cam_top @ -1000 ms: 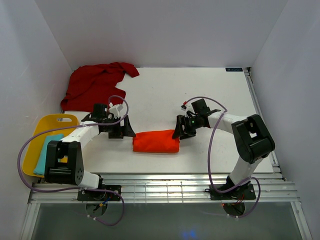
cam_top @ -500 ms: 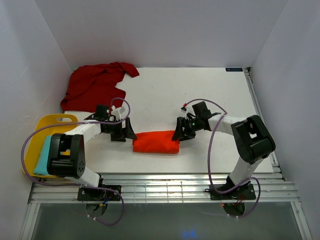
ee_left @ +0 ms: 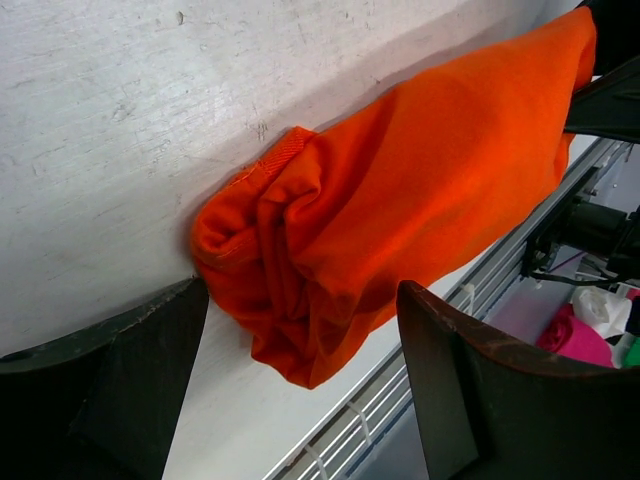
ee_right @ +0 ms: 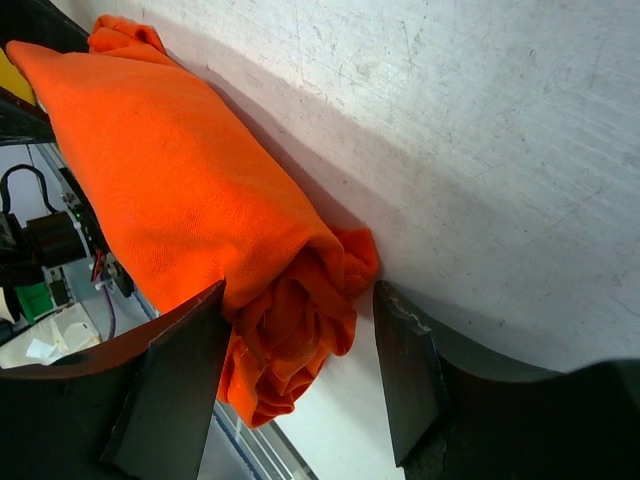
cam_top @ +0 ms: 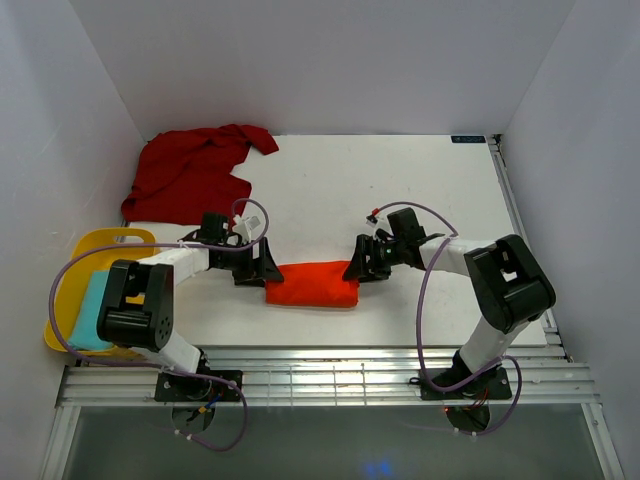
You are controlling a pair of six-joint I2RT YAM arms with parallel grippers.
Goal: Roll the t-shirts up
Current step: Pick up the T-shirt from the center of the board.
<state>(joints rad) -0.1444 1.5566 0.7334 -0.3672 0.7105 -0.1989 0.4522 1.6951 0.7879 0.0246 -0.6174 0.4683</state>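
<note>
- I see the orange t-shirt [cam_top: 312,284] lying rolled on the bench [cam_top: 400,190], near the front edge.
- The left gripper [cam_top: 268,272] is spread around its left end, and the right gripper [cam_top: 356,268] is spread around the other end.
- The dark red t-shirt [cam_top: 190,172] lies crumpled at the far left.

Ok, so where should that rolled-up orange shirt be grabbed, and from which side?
Grip the orange t-shirt at its two ends. The roll lies crosswise, its spiral ends facing outward, so the left gripper comes in from the left end and the right gripper from the right, jaws straddling its thickness. Pinching the middle would probably loosen the roll.
</note>
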